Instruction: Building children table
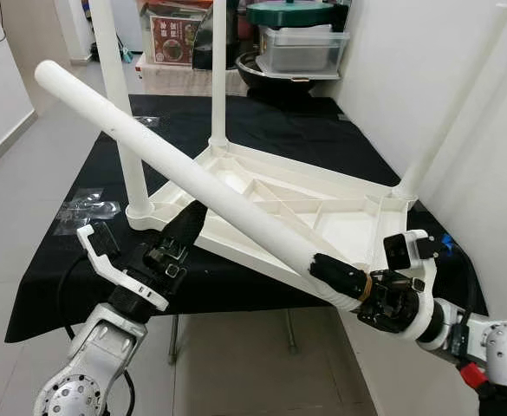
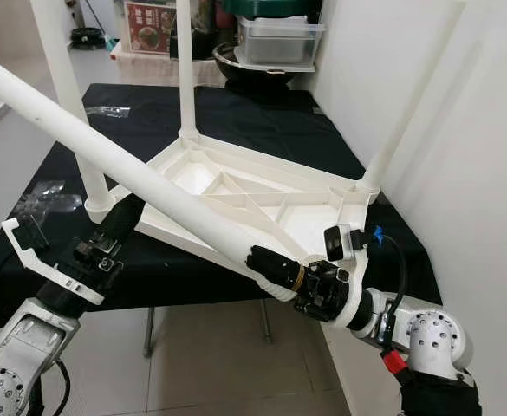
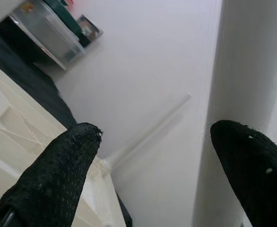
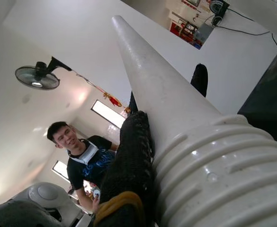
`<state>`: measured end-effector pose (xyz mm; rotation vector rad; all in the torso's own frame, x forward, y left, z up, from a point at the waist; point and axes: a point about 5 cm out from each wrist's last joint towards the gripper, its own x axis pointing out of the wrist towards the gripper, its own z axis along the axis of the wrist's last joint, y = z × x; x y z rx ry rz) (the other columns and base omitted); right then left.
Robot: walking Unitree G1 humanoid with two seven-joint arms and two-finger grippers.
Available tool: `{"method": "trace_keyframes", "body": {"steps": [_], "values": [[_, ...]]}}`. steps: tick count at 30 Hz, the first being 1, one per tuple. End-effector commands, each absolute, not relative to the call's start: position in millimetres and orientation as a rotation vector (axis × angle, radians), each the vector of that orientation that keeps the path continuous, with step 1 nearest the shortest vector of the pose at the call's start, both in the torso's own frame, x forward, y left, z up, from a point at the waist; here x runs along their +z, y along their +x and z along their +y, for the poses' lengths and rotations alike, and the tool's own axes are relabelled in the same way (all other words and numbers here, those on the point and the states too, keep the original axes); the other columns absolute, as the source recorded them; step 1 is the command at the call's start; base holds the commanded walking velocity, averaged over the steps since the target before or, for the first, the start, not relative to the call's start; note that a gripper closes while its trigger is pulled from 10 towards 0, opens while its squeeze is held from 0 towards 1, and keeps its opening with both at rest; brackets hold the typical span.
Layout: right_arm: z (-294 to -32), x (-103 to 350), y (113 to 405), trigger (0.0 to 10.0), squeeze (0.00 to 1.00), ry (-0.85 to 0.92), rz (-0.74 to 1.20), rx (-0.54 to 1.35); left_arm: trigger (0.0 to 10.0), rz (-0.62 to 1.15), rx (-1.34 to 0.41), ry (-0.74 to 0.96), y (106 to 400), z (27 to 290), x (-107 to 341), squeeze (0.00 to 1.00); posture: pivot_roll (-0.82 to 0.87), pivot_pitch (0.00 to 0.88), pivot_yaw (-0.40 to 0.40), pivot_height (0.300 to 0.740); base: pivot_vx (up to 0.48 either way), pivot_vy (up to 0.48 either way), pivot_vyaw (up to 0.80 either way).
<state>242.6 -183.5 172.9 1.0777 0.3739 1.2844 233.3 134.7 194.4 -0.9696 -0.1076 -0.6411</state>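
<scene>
Nearest, at about five o'clock in the head view, the right gripper (image 1: 338, 279) is pinched on the threaded end of the loose fourth leg (image 1: 192, 179), its black fingers clamped either side of the ribbed screw section, as the right wrist view shows up close; a person (image 4: 84, 158) stands beyond it under a wall fan (image 4: 36, 79). The leg slants from that grip up toward ten o'clock, crossing over the upturned tabletop (image 1: 322, 217). At seven o'clock the left gripper (image 1: 184, 230) reaches up to the near edge of the tabletop beside the corner leg, its fingers spread with nothing between them, one resting close against a white leg in the left wrist view. The tabletop lies underside-up on the black-draped table (image 1: 262, 134), with three legs (image 1: 123, 121) already standing in their sockets at nine, twelve and two o'clock; the empty corner seems to be the near one, by the right gripper. To do this step well, I judge the right arm should swing the leg upright first, so the thread points straight down into the socket, then lower and turn it without cross-threading, while the left gripper steadies the tabletop against sliding. At twelve o'clock, farthest off, stand storage boxes (image 1: 301, 48) and a dark pot (image 1: 266, 74)
</scene>
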Motion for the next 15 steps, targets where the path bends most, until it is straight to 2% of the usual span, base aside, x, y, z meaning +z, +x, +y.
{"method": "trace_keyframes", "body": {"steps": [1, 6, 11, 15], "values": [[-180, 167, 242, 0.0, 0.0, 1.058, 0.438, 1.253, 10.0, -0.124, -0.75, -0.96, 228, 123, 204, 0.0, 0.07, 0.0, -0.089, 0.74, 0.0, 0.0, 0.0], [-182, 167, 246, 0.0, 0.0, 1.062, 0.428, 1.22, 10.0, -0.114, -0.828, -0.962, 220, 121, 208, 0.0, 0.07, 0.0, -0.093, 0.74, 0.0, 0.0, 0.0], [-183, 168, 246, 0.0, 0.0, 1.057, 0.431, 1.228, 10.0, -0.119, -0.812, -0.956, 218, 124, 207, 0.0, 0.07, 0.0, -0.097, 0.74, 0.0, 0.0, 0.0], [-180, 168, 238, 0.0, 0.0, 1.05, 0.455, 1.272, 10.0, -0.141, -0.733, -0.936, 227, 133, 207, 0.0, 0.07, 0.0, -0.098, 0.74, 0.0, 0.0, 0.0]]}}
